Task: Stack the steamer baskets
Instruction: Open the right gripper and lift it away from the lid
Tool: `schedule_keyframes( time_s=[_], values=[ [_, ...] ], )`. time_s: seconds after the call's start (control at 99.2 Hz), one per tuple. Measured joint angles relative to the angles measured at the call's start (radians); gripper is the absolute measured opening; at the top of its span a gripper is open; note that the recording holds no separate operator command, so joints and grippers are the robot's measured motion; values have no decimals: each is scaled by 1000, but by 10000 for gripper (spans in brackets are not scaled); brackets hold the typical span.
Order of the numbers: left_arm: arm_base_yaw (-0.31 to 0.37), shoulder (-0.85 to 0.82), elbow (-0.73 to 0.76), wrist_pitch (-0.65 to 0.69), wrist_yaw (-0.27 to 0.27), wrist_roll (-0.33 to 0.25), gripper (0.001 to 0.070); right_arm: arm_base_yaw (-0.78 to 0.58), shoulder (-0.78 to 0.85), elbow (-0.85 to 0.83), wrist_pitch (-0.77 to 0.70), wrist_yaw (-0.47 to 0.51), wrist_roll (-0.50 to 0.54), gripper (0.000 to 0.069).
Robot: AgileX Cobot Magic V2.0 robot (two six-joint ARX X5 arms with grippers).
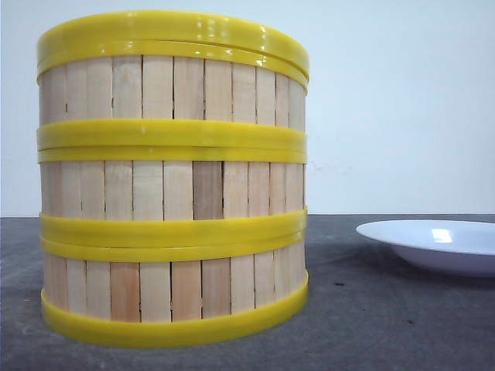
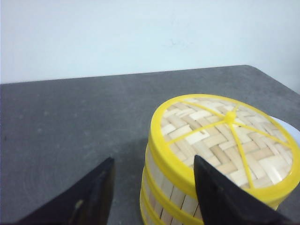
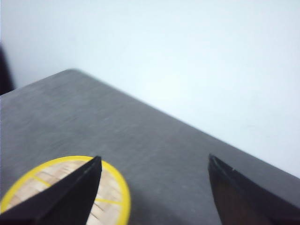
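Steamer baskets (image 1: 172, 185) stacked w/ lid (image 2: 225, 140) on; left gripper (image 2: 152, 197) nearer, fingers apart, empty; right gripper (image 3: 152, 197) likewise apart.

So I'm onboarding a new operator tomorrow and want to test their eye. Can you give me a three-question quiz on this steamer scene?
1. How many steamer baskets are stacked in the front view?
2. True or false: the woven lid sits on top of the stack.
3. Multiple choice: in the front view, the white plate is
A. under the stack
B. on the table, to the right of the stack and apart from it
C. held by the left pincer

Key
1. Three.
2. True; the left wrist view shows it capping the top basket.
3. B. Both the left pincer and the right pincer are open and empty.
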Motion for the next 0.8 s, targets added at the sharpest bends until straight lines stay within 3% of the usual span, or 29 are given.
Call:
schedule_keyframes(
  time_s=[0.192,0.484,0.615,0.796],
  values=[
    [0,0,-39,104,42,0,315,0,-256,-299,87,73,15,444],
    [0,1,-192,136,86,-8,315,1,-571,-785,135,78,117,444],
    [0,1,-205,136,86,-9,315,1,-616,-884,138,78,156,444],
    [0,1,-205,138,86,-9,294,1,-614,-893,177,79,181,425]
  ],
)
